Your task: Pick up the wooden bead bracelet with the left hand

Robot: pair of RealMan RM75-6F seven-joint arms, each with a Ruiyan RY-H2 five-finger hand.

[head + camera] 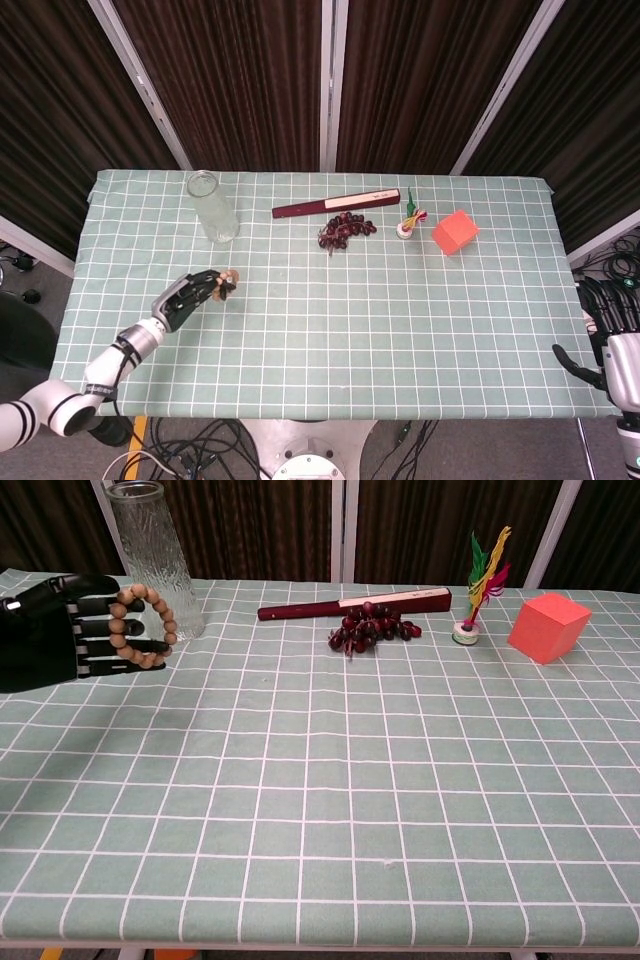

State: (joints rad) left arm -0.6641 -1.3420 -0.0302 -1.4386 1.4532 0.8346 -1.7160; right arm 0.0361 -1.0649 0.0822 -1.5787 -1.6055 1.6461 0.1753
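Note:
The wooden bead bracelet (229,283) (166,623) is a ring of light tan beads looped over the fingers of my black left hand (190,297) (70,630). That hand holds it well above the tablecloth at the left side of the table, a little in front of the glass vase. From the head view the ring shows nearly edge-on. My right hand (612,335) hangs off the table's right edge with fingers spread and nothing in it.
A tall glass vase (212,207) (155,555) stands close behind the left hand. Along the back lie a dark red folded fan (336,204), a bunch of dark grapes (345,229), a feathered shuttlecock (407,222) and an orange box (455,231).

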